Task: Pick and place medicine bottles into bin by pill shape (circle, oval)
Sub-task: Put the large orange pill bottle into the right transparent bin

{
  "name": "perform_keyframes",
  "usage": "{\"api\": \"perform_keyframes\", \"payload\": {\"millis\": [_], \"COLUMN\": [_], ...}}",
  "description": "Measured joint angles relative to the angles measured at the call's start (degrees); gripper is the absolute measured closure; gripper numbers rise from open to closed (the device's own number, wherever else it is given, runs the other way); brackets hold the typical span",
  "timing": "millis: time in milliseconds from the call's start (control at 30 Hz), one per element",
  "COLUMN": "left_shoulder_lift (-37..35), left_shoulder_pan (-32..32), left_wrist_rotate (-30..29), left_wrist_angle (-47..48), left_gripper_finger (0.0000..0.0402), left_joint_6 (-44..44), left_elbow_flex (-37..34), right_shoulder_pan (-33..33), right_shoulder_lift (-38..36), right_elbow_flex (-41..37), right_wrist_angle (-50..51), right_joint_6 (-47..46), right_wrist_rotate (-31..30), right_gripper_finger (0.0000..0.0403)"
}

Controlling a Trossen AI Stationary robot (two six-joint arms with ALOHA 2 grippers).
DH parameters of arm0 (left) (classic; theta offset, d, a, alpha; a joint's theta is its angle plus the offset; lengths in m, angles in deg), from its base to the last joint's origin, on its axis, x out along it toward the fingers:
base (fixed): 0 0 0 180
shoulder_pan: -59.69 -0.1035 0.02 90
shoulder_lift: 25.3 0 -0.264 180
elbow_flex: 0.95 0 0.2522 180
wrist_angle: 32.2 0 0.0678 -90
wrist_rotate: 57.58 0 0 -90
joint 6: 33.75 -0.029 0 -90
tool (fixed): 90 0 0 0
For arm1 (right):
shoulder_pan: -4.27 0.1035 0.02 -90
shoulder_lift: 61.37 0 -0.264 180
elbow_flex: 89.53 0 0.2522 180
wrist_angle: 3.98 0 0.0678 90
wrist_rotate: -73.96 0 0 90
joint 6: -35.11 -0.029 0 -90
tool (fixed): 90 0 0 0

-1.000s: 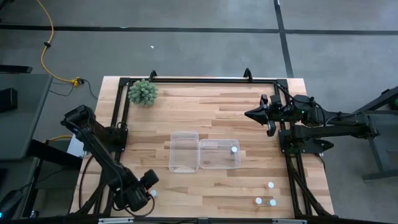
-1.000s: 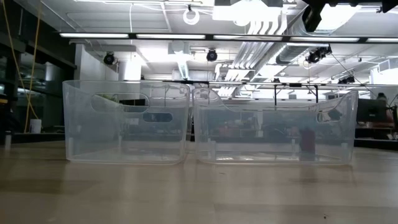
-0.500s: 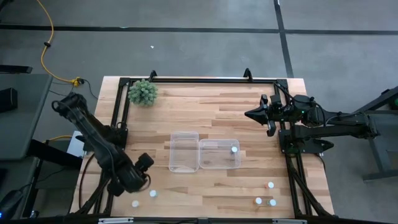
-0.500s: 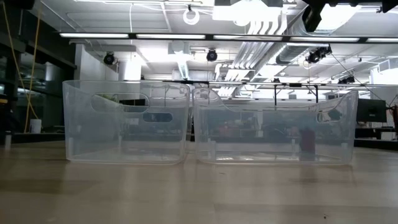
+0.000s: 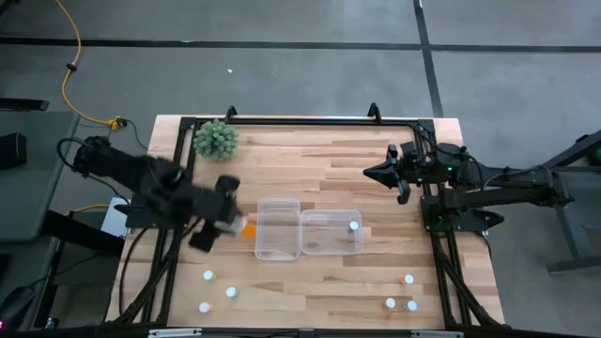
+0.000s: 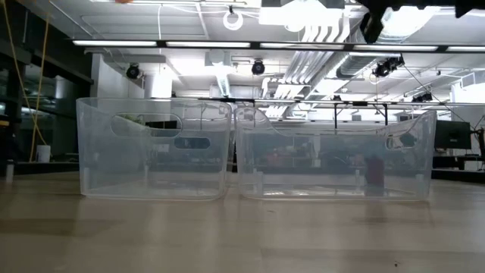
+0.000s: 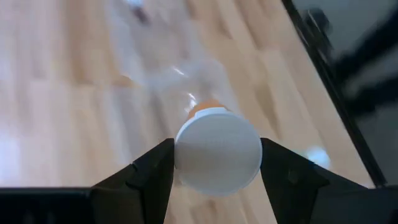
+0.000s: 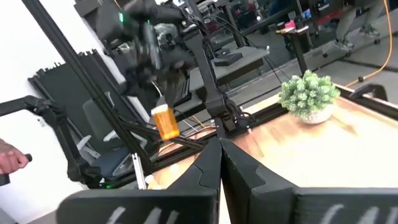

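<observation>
My left gripper [image 5: 235, 223] hangs just left of the left clear bin [image 5: 278, 246], shut on an orange medicine bottle [image 5: 249, 226] with a white cap [image 7: 217, 152]. The right wrist view shows this bottle [image 8: 165, 122] high above the table. One bottle [image 5: 353, 224] stands in the right clear bin [image 5: 324, 246]. Three bottles [image 5: 208, 275] stand on the table at the near left, three more [image 5: 408, 279] at the near right. My right gripper [image 5: 368, 173] waits shut, high above the table's far right. My left gripper pinches the bottle between its two fingers [image 7: 155, 168], one on each side at the cap end [image 7: 186, 171]. The fingers slant down from the table's left. The bottle is lifted clear and its orange body [image 8: 166, 127] hangs below the fingers.
A fuzzy green plant ball [image 5: 216, 139] sits at the far left corner. The two clear bins stand side by side in the table's middle. Bare wood lies between the bins and the far edge. A black frame [image 5: 300, 120] runs round the table.
My left gripper has risen from the near left corner and swung toward the far edge and the left bin, turning as it went. It has kept the orange bottle, now lifted clear. Three bottles it stood over now show on the table.
</observation>
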Motion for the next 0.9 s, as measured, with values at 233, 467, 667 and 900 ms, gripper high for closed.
{"api": "perform_keyframes", "payload": {"millis": [233, 467, 667, 900], "left_shoulder_lift": [6.3, 15.6, 22.3, 25.0], "left_shoulder_pan": [-14.1, -21.0, -22.6, -22.5], "left_wrist_rotate": [1.8, 6.4, 6.5, 6.6], "left_wrist_angle": [0.6, 0.5, 0.6, 0.4], "left_gripper_finger": [0.0204, 0.0204, 0.0204, 0.0204], "left_joint_6": [-2.7, -2.2, -2.2, -2.2], "left_elbow_flex": [6.3, 10.3, 14.1, 16.4], "right_shoulder_pan": [2.7, 6.2, 8.3, 8.3], "right_shoulder_lift": [10.4, 18.8, 25.7, 33.6], "right_elbow_flex": [0.0, 5.9, 14.1, 20.2], "right_wrist_angle": [-13.6, -10.1, -1.0, 2.1], "right_joint_6": [-0.9, -0.4, 4.2, 4.5], "right_wrist_rotate": [0.2, -0.2, -3.4, -4.4], "right_gripper_finger": [0.0403, 0.0376, 0.0276, 0.0141]}}
